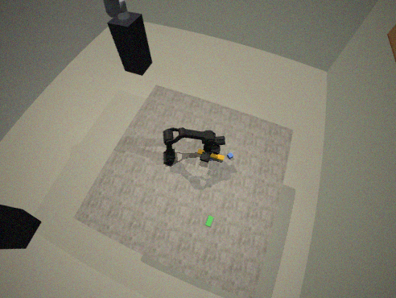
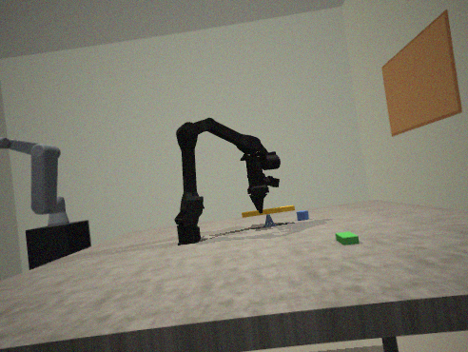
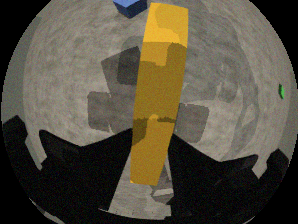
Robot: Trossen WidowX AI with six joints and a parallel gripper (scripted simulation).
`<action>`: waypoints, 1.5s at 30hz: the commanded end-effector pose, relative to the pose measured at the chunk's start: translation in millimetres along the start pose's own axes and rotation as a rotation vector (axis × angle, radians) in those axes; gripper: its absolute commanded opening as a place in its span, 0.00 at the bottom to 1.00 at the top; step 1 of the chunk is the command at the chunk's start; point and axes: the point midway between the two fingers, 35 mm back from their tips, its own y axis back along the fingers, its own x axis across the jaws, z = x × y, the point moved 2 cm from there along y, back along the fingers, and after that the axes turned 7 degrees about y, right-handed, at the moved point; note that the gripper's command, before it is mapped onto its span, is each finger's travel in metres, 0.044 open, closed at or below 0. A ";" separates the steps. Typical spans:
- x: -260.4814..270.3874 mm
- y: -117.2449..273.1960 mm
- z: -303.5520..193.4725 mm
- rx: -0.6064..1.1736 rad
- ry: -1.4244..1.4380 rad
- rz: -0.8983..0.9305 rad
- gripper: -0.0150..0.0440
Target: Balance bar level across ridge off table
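Note:
The yellow bar is above the table, with both ends clear of it. My gripper points down and is shut on the bar, on the arm-base side of its middle. In the exterior view the small blue-grey ridge stands under the bar, just outward of the fingertips. Its top meets the bar's underside or is very close to it; I cannot tell which. The bar runs about parallel to the table top. The bar hides the ridge in the wrist view.
A small blue block lies just beyond the bar's outer end. A flat green block lies farther off to one side. A grey arm on a black pedestal stands away from the table.

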 end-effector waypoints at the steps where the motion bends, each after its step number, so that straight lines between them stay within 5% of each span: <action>1: 0.1 0.1 -0.1 0.001 -0.003 0.000 0.25; 34: 0.0 0.0 0.0 0.000 0.000 0.000 0.25; 40: 0.0 0.0 0.0 0.000 0.000 0.000 0.52; 45: 0.0 0.0 0.0 0.000 0.000 0.000 0.54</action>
